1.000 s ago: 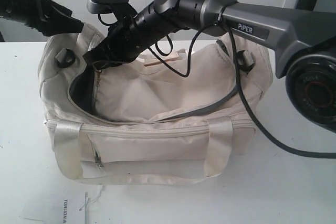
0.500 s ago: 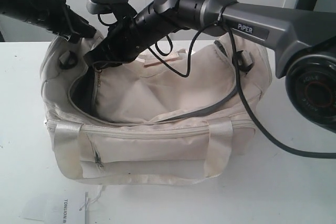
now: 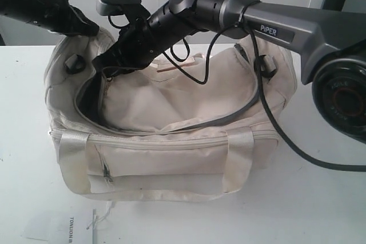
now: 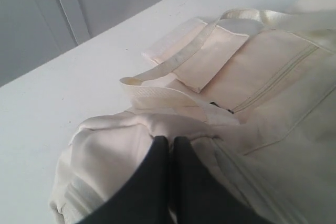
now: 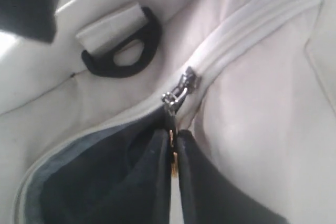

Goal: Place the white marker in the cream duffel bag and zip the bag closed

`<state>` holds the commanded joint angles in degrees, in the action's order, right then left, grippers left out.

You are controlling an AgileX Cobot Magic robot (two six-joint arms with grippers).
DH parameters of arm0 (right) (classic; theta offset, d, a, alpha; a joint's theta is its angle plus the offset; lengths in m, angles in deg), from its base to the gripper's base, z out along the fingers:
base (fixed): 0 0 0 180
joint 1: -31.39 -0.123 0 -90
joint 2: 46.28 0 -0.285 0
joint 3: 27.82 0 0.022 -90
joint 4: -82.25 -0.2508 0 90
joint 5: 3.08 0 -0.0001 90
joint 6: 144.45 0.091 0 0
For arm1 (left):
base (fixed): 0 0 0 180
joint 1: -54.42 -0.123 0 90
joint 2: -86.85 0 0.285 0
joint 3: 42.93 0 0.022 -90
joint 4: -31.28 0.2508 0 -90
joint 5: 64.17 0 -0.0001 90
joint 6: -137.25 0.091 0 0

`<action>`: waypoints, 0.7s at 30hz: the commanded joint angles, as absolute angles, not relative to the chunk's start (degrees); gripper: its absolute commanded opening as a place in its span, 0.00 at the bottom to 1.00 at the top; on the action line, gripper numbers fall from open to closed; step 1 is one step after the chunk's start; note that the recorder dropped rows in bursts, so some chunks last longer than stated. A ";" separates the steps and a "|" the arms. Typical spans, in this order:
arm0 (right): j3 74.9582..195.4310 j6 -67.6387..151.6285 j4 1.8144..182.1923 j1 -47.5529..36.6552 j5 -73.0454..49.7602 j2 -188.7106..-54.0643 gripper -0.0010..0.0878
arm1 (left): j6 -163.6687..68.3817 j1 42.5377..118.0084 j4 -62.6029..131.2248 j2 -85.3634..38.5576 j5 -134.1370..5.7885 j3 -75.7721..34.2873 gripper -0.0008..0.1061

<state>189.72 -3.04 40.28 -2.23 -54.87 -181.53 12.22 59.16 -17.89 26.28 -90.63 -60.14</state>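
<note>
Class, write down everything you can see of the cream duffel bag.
The cream duffel bag, soft creased fabric, sits on the white table. It has webbing handles, a front zip pocket and dark end rings. Its top zip gapes, showing dark lining. The right hand pinches the zip pull; the left hand pinches end fabric.

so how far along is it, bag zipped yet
No white marker in view, so it may be in the cream duffel bag. In hand: left gripper pinches the bag's end, right gripper is shut on the zipper pull. Left: the top zip gapes open along most of its length.
</note>
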 joint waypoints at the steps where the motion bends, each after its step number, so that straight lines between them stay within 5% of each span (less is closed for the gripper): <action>1: 189.72 -3.04 40.28 -2.23 -55.17 -181.13 0.01 | 11.81 59.16 -17.89 26.28 -90.63 -60.14 0.01; 21: 189.72 2.83 40.53 -2.36 -63.18 -179.00 0.01 | 4.99 59.06 -17.89 26.28 -89.32 -60.14 0.01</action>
<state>189.72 2.83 40.53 -2.36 -63.18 -179.00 4.99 59.06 -17.89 26.28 -89.32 -60.14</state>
